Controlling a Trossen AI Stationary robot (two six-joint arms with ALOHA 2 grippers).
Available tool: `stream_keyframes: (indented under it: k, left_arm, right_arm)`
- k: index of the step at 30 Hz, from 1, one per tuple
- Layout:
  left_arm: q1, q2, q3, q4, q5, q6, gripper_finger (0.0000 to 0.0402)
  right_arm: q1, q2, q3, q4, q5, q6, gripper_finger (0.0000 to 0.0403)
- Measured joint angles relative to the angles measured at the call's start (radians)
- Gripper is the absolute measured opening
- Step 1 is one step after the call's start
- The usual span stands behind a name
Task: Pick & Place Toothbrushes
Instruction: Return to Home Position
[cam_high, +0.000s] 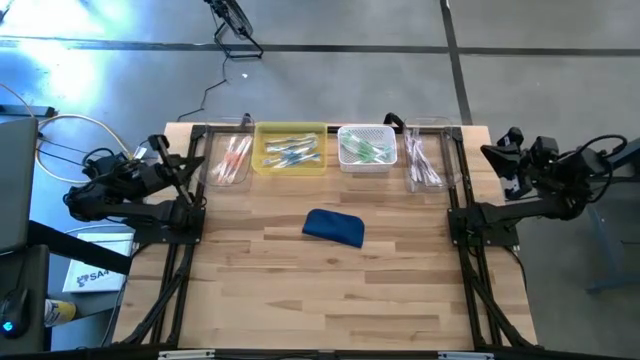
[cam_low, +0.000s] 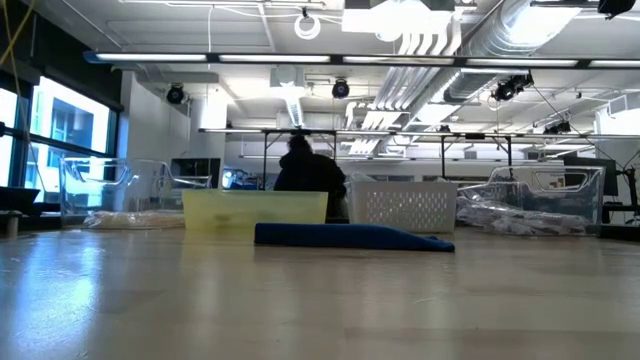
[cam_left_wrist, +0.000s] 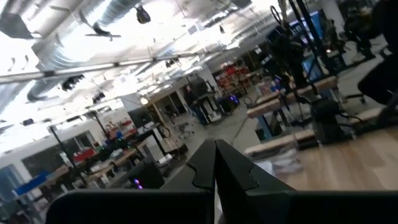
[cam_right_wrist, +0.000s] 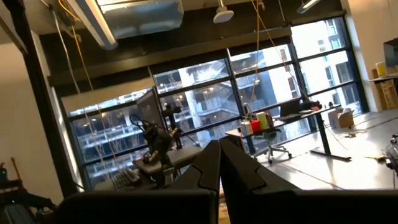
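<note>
Resting folded at the side edges of the table (cam_high: 330, 290), the left pincer (cam_left_wrist: 216, 155) and right pincer (cam_right_wrist: 219, 152) both look clenched and empty. The toothbrushes (cam_high: 290, 152) lie in four bins (cam_high: 290, 126) along its far edge.

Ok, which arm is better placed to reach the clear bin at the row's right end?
Right: the right arm is folded nearest that clear bin; the left arm sits across the table.

The table (cam_high: 330, 300) is smooth pale wood, the outer bins (cam_high: 441, 150) clear plastic, the pouch (cam_high: 333, 227) matt cloth.
</note>
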Motion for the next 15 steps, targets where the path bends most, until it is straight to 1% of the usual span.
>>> stream_keyframes:
  k: [5,7,10,15]
  left_arm:
    - [0.0,0.0,0.001,-0.074,0.001,-0.054,0.0]
    - [0.0,-0.001,-0.011,-0.071,0.001,-0.062,0.0]
    - [0.0,0.0,-0.072,-0.013,-0.006,-0.049,0.0]
    - [0.0,0.0,-0.187,0.117,0.016,0.001,0.0]
  right_arm:
    - [0.0,0.0,0.0,-0.001,-0.003,0.024,0.0002]
    - [0.0,0.003,-0.008,0.006,0.0,0.041,0.0002]
    - [0.0,0.005,-0.057,0.056,-0.001,0.054,0.0002]
    - [0.0,0.004,-0.188,0.206,0.0,0.03,0.0002]
